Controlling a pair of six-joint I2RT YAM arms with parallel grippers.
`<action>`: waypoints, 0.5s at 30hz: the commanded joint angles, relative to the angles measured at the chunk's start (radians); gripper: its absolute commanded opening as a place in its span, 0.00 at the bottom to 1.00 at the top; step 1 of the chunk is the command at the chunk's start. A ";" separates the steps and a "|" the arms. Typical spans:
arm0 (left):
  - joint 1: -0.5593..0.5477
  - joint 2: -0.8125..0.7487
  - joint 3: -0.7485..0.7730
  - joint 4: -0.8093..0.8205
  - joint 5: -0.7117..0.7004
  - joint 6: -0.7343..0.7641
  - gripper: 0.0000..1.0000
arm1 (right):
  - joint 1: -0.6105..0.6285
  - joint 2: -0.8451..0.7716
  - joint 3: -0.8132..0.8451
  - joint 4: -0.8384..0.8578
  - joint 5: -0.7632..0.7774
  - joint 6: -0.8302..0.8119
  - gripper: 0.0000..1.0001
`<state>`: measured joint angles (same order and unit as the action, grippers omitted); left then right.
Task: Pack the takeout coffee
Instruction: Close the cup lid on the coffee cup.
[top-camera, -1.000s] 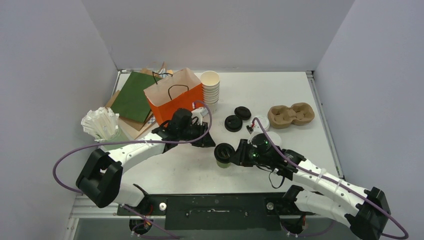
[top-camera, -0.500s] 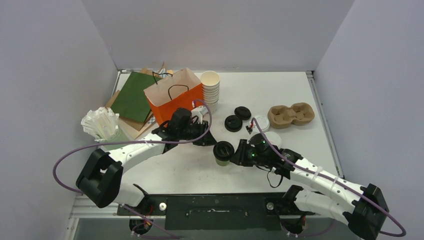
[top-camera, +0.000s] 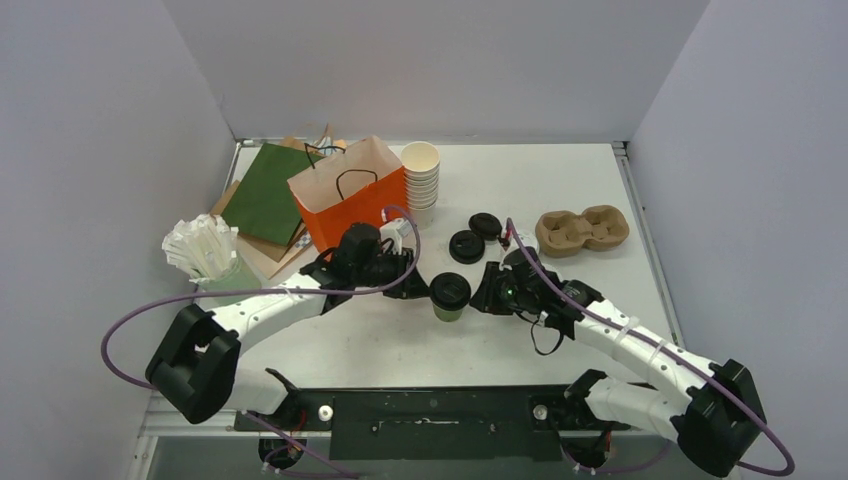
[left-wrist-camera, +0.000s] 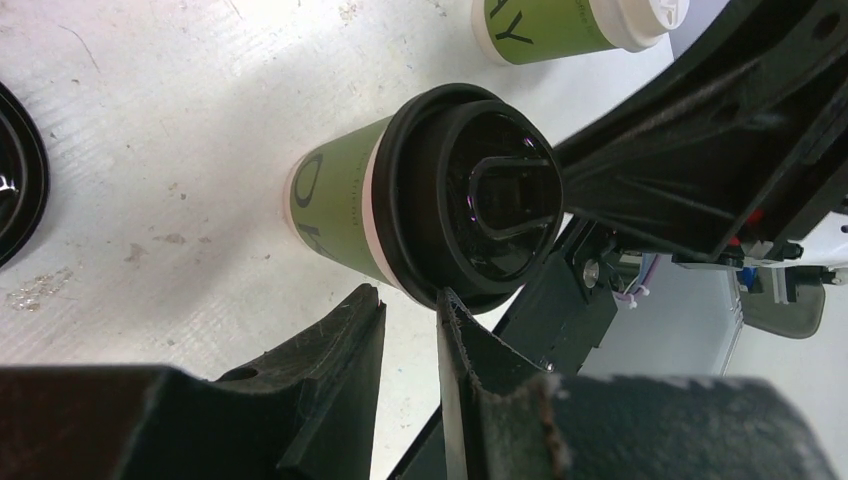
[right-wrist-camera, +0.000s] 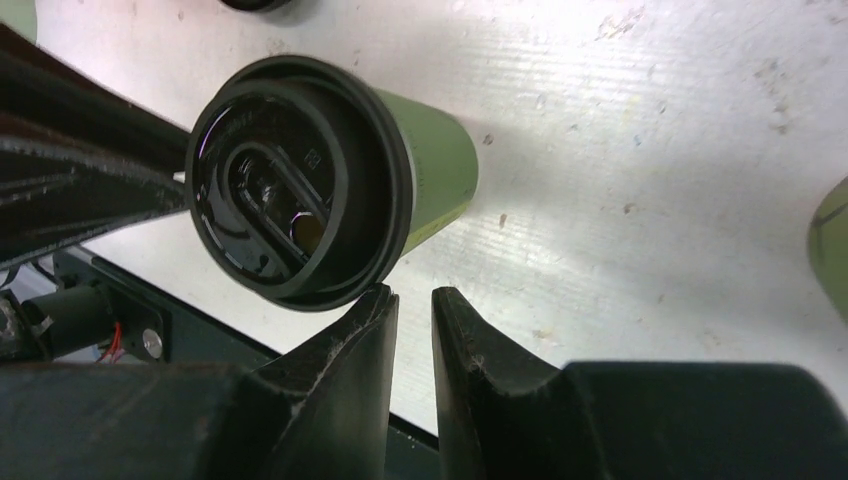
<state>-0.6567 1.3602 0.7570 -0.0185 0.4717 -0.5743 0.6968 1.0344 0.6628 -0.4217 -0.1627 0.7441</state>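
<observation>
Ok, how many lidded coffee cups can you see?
2. The black-lidded cup stands between the left claw and right claw; the white-lidded cup shows in the left wrist view, beyond it. The arms may hide more.

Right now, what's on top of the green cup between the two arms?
A black lid caps the green cup, seated on its rim. The lid covers the opening, so whether the cup holds anything cannot be seen.

Olive-green cup (top-camera: 448, 312), black lid (top-camera: 450, 289); orange bag (top-camera: 350, 205); beige carrier (top-camera: 582, 230); white table (top-camera: 540, 170).
</observation>
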 joint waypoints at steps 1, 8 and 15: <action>-0.025 -0.033 -0.009 0.022 -0.012 -0.018 0.24 | -0.055 0.021 0.047 0.013 -0.021 -0.063 0.22; -0.030 -0.088 -0.001 -0.033 -0.049 -0.020 0.24 | -0.138 0.018 0.080 -0.036 -0.035 -0.135 0.22; 0.017 -0.123 0.025 -0.043 -0.026 -0.031 0.24 | -0.157 -0.022 0.096 -0.048 -0.084 -0.129 0.24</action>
<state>-0.6586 1.2560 0.7422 -0.0772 0.4431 -0.5941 0.5442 1.0470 0.7094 -0.4736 -0.2092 0.6304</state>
